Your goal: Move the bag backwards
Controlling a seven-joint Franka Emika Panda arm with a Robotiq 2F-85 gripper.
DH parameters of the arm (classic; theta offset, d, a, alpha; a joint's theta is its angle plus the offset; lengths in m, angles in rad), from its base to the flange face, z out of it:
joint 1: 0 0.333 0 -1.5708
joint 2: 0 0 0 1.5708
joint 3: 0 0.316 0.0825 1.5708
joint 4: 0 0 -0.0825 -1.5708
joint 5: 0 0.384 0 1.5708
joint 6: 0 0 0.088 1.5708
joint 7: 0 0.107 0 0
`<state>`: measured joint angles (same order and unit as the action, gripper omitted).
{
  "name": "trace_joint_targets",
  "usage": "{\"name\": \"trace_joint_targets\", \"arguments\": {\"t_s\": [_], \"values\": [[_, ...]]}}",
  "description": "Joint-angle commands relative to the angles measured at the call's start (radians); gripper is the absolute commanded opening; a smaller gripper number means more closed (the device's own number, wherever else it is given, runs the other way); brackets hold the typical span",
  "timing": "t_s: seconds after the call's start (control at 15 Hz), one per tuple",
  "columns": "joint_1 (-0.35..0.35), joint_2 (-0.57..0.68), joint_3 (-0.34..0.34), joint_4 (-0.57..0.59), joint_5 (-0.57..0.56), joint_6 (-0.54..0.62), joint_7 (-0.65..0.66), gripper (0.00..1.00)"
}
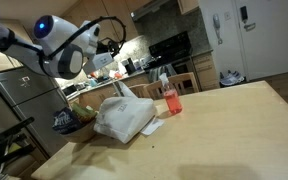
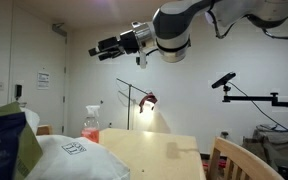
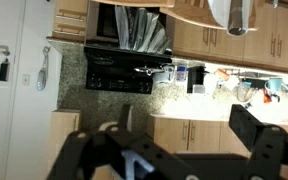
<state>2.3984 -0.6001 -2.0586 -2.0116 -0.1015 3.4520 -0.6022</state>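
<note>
Arm: white Franka arm (image 2: 199, 22) held high above the light wooden table (image 1: 229, 130), not in contact with anything on it. Claw: the black two-finger Robotiq gripper (image 2: 96, 49) points sideways, well above the table top. In the wrist view the gripper (image 3: 169, 140) has its dark fingers (image 3: 264, 150) spread wide, with only the kitchen wall showing between them; nothing is held. Task item: the large off-white soft fabric bag (image 1: 124, 117) lies slumped on the table, toward the table's kitchen-side edge as seen in an exterior view. The bag (image 2: 64, 158) also fills the table's near corner in an exterior view, with a small dark square logo (image 2: 72, 148) on the side facing that camera. Also on the table: a clear plastic spray bottle holding red liquid (image 1: 170, 100), upright, just beside the bag; whether the two touch cannot be told. The same bottle (image 2: 91, 127) stands behind the bag in an exterior view. A blue printed packet (image 2: 4, 140) sits at the table's edge, partly cut off by the frame. Around the table: a pale wooden chair (image 2: 239, 160) is drawn up at one side, and a lit lamp on a thin stand (image 2: 144, 100) is behind it by the white wall. Beyond the table, a black kitchen range (image 1: 169, 50) stands under wooden cabinets (image 3: 234, 40).
</note>
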Motion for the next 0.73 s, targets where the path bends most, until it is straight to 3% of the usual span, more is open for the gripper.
{"name": "trace_joint_targets", "arguments": {"t_s": [0.0,0.13,0.2,0.27,0.4,0.67], "values": [[-0.016,0.216,-0.007,-0.165,0.046,0.006,0.005,1.00],[-0.088,0.249,0.095,-0.181,0.014,0.001,0.021,1.00],[-0.142,0.249,0.157,-0.171,-0.060,-0.001,0.070,1.00],[-0.058,0.173,0.082,-0.139,-0.014,0.001,0.009,1.00],[-0.111,0.213,0.149,-0.148,-0.040,0.000,0.041,1.00],[-0.127,0.226,0.154,-0.159,-0.043,0.000,0.042,1.00]]}}
